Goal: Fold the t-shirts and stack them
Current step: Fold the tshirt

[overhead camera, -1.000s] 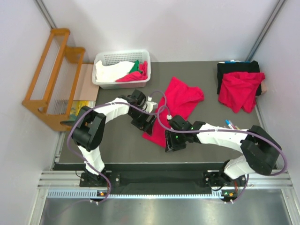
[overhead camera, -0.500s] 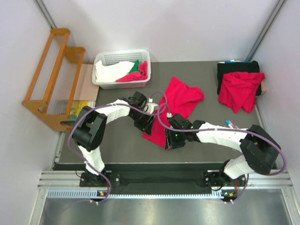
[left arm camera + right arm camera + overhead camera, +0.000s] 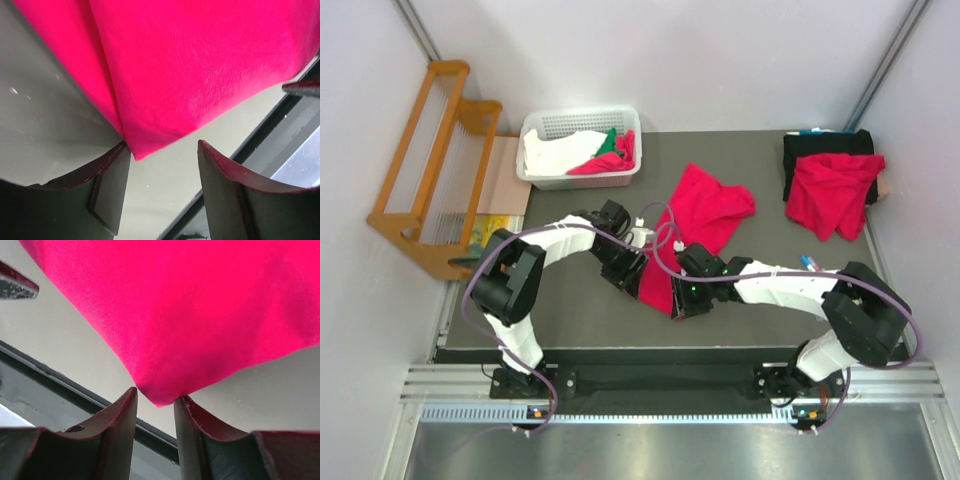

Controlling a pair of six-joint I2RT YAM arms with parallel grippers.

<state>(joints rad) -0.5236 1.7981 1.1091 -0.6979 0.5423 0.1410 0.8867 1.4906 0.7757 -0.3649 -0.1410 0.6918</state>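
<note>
A crimson t-shirt (image 3: 705, 215) lies crumpled on the dark table (image 3: 570, 310), running from the middle toward the near edge. My left gripper (image 3: 632, 275) is at its near-left corner. In the left wrist view the left gripper (image 3: 165, 152) is partly open, and the shirt's corner (image 3: 145, 140) touches the left fingertip. My right gripper (image 3: 682, 300) is at the near-right corner. In the right wrist view the right gripper (image 3: 156, 402) is open only narrowly, and that corner (image 3: 165, 390) dips between the fingertips. A second crimson t-shirt (image 3: 832, 192) lies crumpled at the far right.
The second shirt lies on a black cloth (image 3: 825, 145). A white basket (image 3: 582, 117) at the back left holds white, green and red cloth. A wooden rack (image 3: 425, 160) stands off the table's left side. Pens (image 3: 810, 263) lie near the right arm.
My left gripper has moved toward the near edge along the shirt's left side. The shirt's near end has drawn in narrower. The right gripper has hardly moved.
</note>
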